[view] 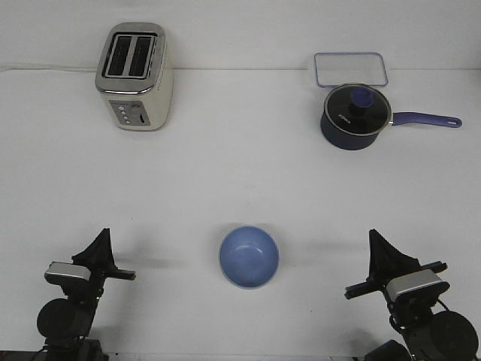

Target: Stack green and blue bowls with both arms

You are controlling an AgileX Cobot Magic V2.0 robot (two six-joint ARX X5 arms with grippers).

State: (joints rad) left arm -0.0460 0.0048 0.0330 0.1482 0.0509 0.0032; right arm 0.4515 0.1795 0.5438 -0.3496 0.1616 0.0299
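Observation:
A light blue bowl [249, 256] sits upright on the white table, at the front centre between my two arms. No green bowl shows in this view. My left gripper [103, 236] is at the front left, well clear of the bowl, its fingers together with nothing between them. My right gripper [374, 238] is at the front right, also clear of the bowl, fingers together and empty.
A cream toaster [135, 75] stands at the back left. A dark navy saucepan [355, 116] with a glass lid and a blue handle pointing right stands at the back right. A clear rectangular container [350, 68] lies behind it.

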